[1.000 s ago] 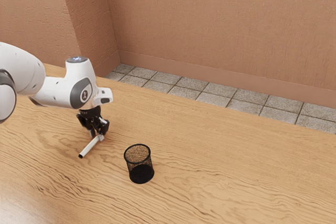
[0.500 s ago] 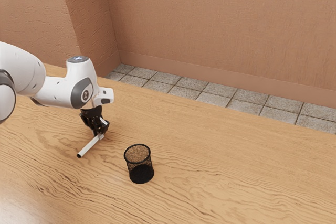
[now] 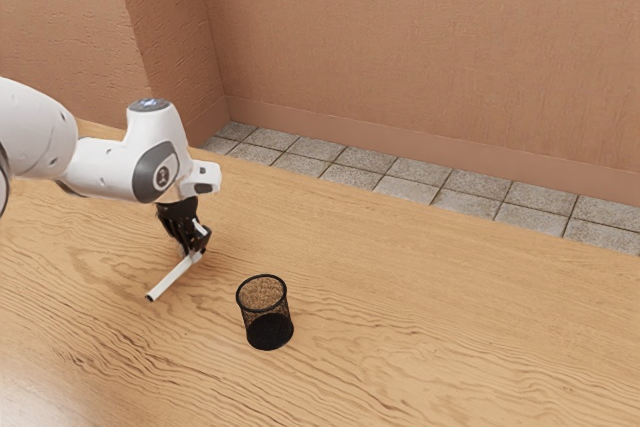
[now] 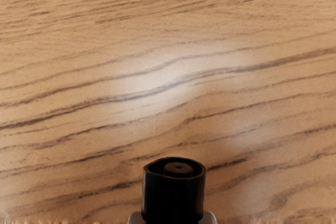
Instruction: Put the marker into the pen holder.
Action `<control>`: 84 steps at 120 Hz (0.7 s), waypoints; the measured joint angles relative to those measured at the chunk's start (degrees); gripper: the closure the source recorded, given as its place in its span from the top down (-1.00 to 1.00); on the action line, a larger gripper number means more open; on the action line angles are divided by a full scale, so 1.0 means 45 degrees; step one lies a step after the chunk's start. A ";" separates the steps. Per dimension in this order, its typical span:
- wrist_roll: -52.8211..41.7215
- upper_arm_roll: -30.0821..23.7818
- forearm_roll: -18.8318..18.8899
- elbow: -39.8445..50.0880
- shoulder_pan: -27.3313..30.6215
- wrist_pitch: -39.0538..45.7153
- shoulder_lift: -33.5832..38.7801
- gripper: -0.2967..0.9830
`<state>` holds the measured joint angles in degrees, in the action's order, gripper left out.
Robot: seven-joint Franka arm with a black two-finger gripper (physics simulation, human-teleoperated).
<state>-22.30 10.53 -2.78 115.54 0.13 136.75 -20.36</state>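
The marker [image 3: 174,278] juts slantwise from the claw [image 3: 198,247], seemingly pinched.

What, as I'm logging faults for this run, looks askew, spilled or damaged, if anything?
Nothing clearly looks wrong. The white marker with a black end slants from the black two-finger gripper, normal enough for a held marker. The black mesh pen holder stands upright; no spill or damage shows.

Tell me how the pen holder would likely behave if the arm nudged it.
The pen holder is probably light for its size, given its see-through mesh wall. Standing upright, it might tip if pushed near the rim. Once over, its round wall could let it roll.
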 joint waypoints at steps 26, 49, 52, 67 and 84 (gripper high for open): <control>0.0031 0.0042 0.0451 0.0577 -0.0928 -0.0985 0.2464 -0.57; 0.0129 -0.0119 0.1011 0.0982 -0.1605 -0.1785 0.4320 -0.57; 0.0163 -0.0258 0.1113 0.0938 -0.1592 -0.1917 0.4456 -0.57; 0.0386 -0.1216 0.1417 0.0768 -0.1250 -0.2407 0.4737 -0.57; 0.0767 -0.2178 0.1851 0.0707 -0.1482 -0.3056 0.5195 -0.57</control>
<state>-18.85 0.73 5.55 118.72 -6.53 122.99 3.02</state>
